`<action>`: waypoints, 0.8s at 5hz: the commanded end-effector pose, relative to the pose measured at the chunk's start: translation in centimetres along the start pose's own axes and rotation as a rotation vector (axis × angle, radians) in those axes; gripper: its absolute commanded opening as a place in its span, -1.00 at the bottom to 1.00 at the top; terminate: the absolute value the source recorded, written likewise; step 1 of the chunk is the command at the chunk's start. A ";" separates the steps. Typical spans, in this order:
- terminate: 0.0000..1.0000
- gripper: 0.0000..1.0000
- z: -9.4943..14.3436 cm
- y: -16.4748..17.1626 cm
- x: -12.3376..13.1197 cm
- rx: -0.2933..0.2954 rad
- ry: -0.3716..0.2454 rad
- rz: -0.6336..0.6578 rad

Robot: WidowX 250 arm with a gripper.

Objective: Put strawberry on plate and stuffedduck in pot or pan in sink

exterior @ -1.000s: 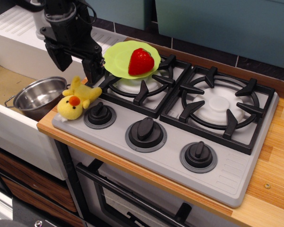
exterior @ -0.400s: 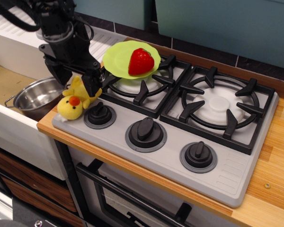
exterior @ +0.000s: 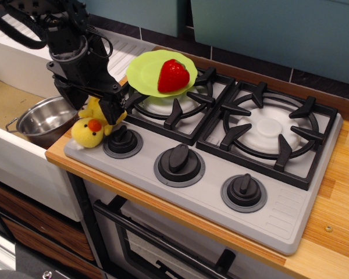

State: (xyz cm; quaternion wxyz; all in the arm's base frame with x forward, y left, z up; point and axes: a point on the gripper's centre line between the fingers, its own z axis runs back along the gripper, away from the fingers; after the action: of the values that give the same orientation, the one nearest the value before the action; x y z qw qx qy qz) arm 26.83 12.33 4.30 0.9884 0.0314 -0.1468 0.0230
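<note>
The red strawberry lies on the lime-green plate, which rests on the back-left burner. The yellow stuffedduck lies at the stove's front-left corner, next to the left knob. My gripper is open and lowered over the duck's back part, one finger on each side of it; its body is partly hidden by the fingers. The steel pot stands in the sink just left of the duck, empty.
The grey stove has two black burner grates and three black knobs along the front. The wooden counter edge runs on the right. A ribbed white drainboard lies behind the sink.
My gripper has moved down and slightly left from beside the plate onto the duck, fingers still apart. The duck has shifted slightly. Strawberry, plate and pot have not moved.
</note>
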 end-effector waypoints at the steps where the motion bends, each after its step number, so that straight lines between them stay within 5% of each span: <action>1: -1.00 1.00 -0.4 -0.4 0.4 -0.010 -0.036 0.016; 3: -1.00 1.00 -1.3 -1.0 0.8 -0.041 -0.028 0.016; 4: -1.00 -1.00 -1.3 -1.4 1.2 -0.035 0.007 0.034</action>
State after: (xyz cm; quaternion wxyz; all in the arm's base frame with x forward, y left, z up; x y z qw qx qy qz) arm 27.47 11.06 2.36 0.9912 0.0054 -0.1261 0.0409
